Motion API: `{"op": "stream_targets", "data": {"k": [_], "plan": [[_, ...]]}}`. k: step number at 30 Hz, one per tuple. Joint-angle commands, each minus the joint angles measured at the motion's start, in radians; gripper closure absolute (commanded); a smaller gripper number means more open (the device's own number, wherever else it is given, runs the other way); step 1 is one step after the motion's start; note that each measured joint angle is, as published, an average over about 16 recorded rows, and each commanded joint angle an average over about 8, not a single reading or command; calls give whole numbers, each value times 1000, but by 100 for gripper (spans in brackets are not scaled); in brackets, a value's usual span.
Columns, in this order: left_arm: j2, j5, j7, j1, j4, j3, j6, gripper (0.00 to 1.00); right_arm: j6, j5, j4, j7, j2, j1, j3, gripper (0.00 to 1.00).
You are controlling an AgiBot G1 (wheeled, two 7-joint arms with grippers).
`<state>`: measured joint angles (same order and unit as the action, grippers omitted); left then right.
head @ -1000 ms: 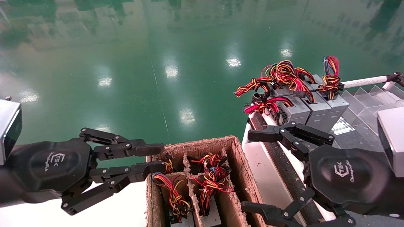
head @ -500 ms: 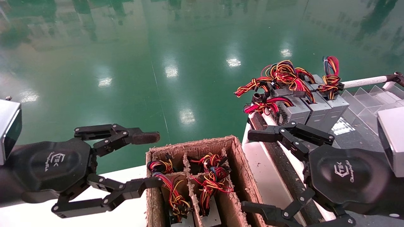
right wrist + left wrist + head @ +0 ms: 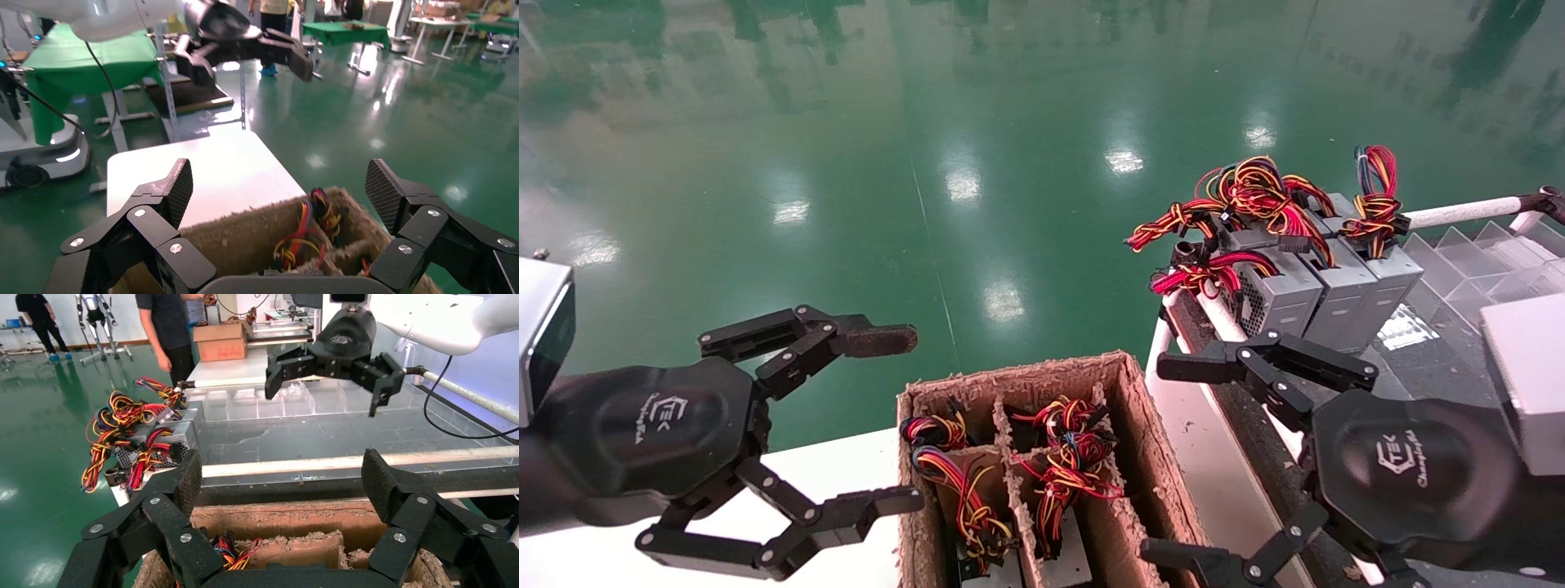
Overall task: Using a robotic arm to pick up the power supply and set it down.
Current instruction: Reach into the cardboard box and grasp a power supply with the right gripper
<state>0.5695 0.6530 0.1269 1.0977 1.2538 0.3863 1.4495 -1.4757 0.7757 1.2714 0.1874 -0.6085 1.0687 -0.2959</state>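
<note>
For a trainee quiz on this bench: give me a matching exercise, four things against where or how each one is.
Things:
1. left claw
2. right claw
3. cardboard divider box
4. power supplies

States:
A. holds wire bundles in its cells
B. open, left of the box
C. side by side on the grey surface
D. open, right of the box

Pairs: 1-B, 2-D, 3-A, 4-C

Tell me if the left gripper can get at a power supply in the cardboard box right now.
Probably yes. The left gripper is open beside the box, whose top is uncovered. Wire bundles lie over the units, though, and the dividers leave tight slots.
</note>
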Motion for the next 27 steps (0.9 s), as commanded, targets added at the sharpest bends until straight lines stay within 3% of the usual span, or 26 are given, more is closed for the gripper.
{"op": "stream_targets", "data": {"k": [1, 13, 22, 23, 27], "plan": [[0, 0, 0, 0, 0, 0, 0, 0, 2, 6, -3, -5, 3, -5, -1, 0], [0, 0, 0, 0, 0, 0, 0, 0, 67, 274, -39, 133, -87, 80, -157, 0], [0, 0, 0, 0, 0, 0, 0, 0, 88, 397, -152, 136, -190, 132, -230, 0], [0, 0, 0, 0, 0, 0, 0, 0, 93, 404, -165, 132, -199, 135, -234, 7], [0, 0, 0, 0, 0, 0, 0, 0, 106, 420, -212, 113, -232, 140, -243, 56]]}}
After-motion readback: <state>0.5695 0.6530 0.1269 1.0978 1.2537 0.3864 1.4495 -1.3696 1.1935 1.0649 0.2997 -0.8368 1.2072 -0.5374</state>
